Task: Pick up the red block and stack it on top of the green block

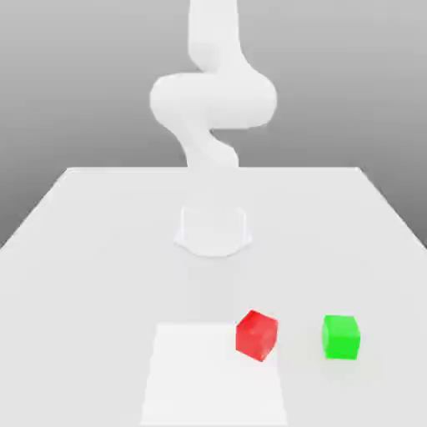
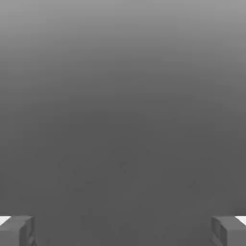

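While the white arm [image 1: 213,100] rises from its base near the far edge of the bench [image 1: 100,275], we see the bench spread out toward us, pale and smooth. We make out a white patch [image 1: 213,379] along the near edge, roughly mid-way between the near corners. In the hand view we find the gripper [image 2: 123,231] with its two fingers spread wide and nothing between them.

We see the red block [image 1: 257,336] over the patch's far corner on the exterior view's right. It is turned askew to the bench edges, one upright corner pointing toward the near edge; as a cube, it has no long axis. Its faces are plain bright red.

We find the green block [image 1: 341,338] nearer the bench's edge on the exterior view's right, apart from the red block, set nearly square to the near edge, its faces plain bright green.
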You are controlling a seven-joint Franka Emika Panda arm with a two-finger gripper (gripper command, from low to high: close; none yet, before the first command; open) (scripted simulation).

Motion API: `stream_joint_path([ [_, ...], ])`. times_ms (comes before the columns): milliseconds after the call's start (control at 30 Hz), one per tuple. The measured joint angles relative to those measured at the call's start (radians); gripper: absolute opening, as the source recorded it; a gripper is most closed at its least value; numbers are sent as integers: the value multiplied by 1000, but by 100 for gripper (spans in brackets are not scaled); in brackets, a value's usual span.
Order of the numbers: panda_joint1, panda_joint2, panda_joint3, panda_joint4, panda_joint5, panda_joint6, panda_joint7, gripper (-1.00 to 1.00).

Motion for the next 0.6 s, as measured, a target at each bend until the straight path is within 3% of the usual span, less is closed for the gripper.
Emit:
stream_joint_path([
  [433,226,466,-101,-336,40,306,-513,0],
  [600,260,675,-84,-468,-8,448,-680,0],
])
